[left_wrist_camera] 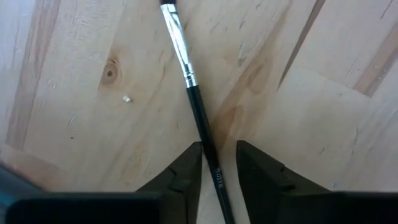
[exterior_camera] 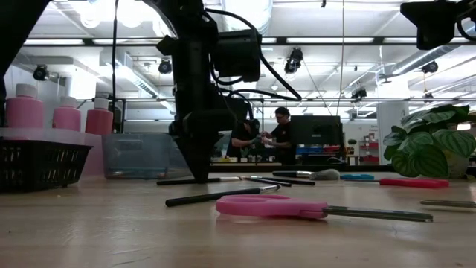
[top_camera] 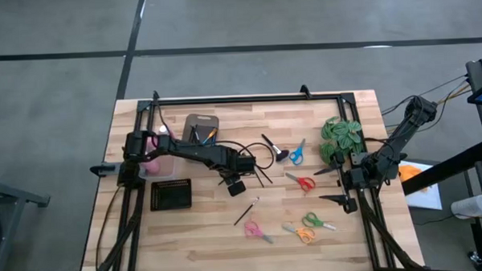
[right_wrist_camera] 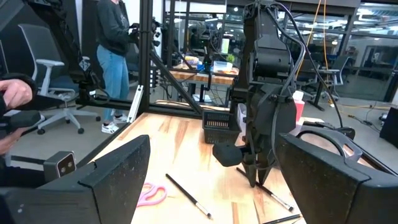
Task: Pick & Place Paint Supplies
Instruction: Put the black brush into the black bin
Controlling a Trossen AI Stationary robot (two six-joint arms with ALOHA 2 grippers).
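Here the black paintbrush [left_wrist_camera: 200,118] (silver ferrule) lies between the left gripper [left_wrist_camera: 218,163] fingers.

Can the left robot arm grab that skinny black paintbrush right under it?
Probably yes. The left gripper is down at the table with its open fingers on either side of the black paintbrush. Nothing lies between them, so closing should catch the handle.

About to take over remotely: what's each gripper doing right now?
Left gripper: down at the table, fingers open, straddling a black-handled paintbrush, not clamped.
Right gripper: open, empty, waiting beside the plant.
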